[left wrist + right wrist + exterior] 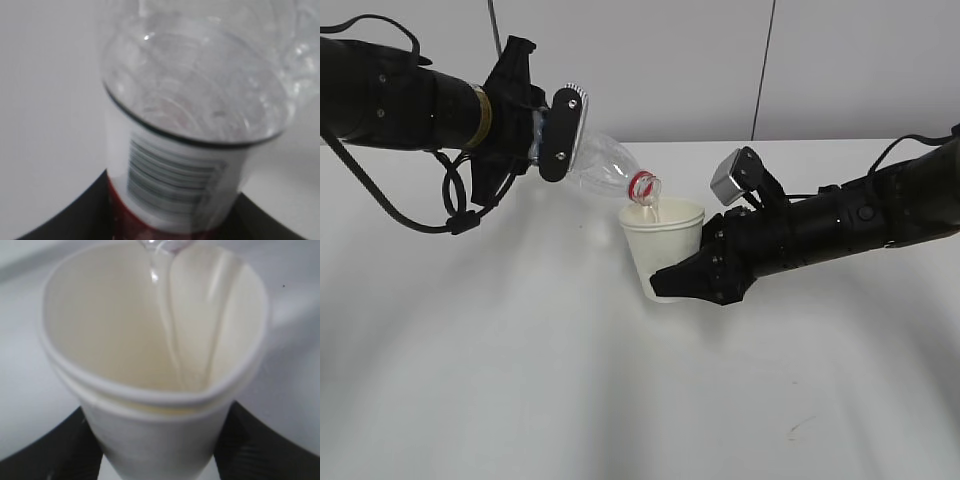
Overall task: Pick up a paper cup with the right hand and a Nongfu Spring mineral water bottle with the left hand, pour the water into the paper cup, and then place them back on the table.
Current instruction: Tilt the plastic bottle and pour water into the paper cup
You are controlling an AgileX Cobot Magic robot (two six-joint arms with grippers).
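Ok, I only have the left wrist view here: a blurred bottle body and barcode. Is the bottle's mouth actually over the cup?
Observer: Yes. The bottle is tilted, its neck just above the paper cup rim.
Operator: Is anything coming out?
Observer: A thin stream of water runs down inside the cup.
Operator: Who holds the cup?
Observer: The right hand grips its lower wall, off the table.

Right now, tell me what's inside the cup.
A thin stream of water runs from the bottle down the cup's inner wall. The bottom is out of sight, so the level can't be told.
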